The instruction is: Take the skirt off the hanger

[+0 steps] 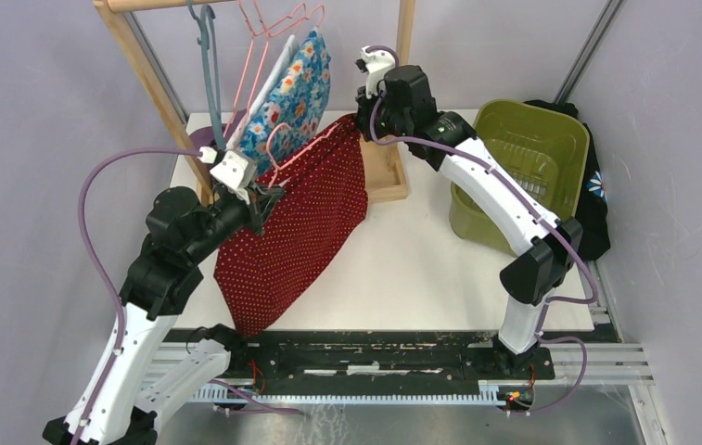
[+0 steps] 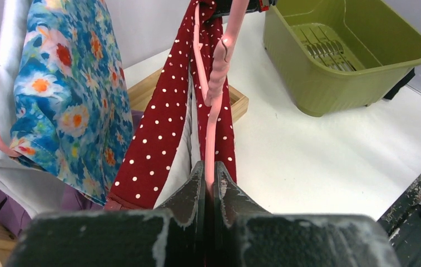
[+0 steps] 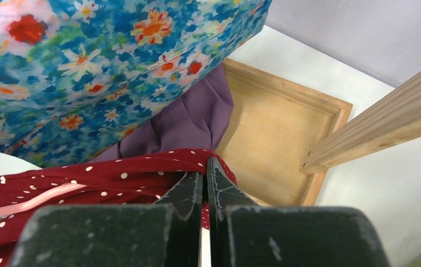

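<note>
aloft and outstretched, left gripper [image 2: 209, 167] clamps the pink hanger [image 2: 219, 67] while right gripper [image 3: 204, 164] pinches the skirt [image 1: 302, 222] edge

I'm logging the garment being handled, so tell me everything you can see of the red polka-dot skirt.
The red polka-dot skirt is dark-red cloth with white dots and a pale lining. It hangs on a pink hanger, stretched between the arms above the table, hem drooping. The left gripper is shut on the hanger; the right gripper pinches the skirt's far top corner.
</note>
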`<state>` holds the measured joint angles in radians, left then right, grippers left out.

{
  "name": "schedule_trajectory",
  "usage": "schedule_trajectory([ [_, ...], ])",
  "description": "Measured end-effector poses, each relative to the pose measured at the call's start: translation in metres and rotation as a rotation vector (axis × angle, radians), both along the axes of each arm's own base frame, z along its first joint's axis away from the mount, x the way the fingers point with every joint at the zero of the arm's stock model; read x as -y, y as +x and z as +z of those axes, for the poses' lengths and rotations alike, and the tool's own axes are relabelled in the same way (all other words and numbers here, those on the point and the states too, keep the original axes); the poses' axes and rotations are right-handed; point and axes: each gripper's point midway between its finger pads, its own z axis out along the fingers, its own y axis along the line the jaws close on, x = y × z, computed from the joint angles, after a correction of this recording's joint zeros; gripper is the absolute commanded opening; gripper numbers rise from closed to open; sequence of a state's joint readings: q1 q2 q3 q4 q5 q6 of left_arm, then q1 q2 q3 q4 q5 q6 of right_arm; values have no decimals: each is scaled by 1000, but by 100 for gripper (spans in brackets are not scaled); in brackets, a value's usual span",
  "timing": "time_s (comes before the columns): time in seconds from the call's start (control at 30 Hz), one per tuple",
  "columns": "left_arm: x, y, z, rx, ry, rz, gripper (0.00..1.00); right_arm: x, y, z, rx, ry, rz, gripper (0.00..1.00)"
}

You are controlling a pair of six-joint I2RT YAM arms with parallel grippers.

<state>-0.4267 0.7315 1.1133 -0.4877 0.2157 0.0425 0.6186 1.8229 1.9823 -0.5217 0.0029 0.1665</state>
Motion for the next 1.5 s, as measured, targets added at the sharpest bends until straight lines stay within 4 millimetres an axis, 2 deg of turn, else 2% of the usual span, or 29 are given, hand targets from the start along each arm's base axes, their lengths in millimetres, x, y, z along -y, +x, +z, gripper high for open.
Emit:
schedule_trajectory([
  [0.23,-1,0,-1,-4,2,7,3,-3,0,-11,-13,-11,10,1],
  [0.4,-1,3,3,-6,4,11,3,-7,-1,-35,-48,-18,28,1],
  [0.5,1,6,8,-16,9,11,3,-8,0,-41,-54,-24,28,1],
  [0.73,-2,7,19,0,4,28,3,-13,6,-28,-14,6,33,1],
  [0.93,-1,10,21,-1,4,30,3,-13,11,-17,14,13,19,1],
  [1.3,0,12,16,22,-6,31,3,10,11,16,79,3,-34,1],
  [1.5,-2,9,14,26,-8,33,3,12,9,18,64,2,-24,1],
])
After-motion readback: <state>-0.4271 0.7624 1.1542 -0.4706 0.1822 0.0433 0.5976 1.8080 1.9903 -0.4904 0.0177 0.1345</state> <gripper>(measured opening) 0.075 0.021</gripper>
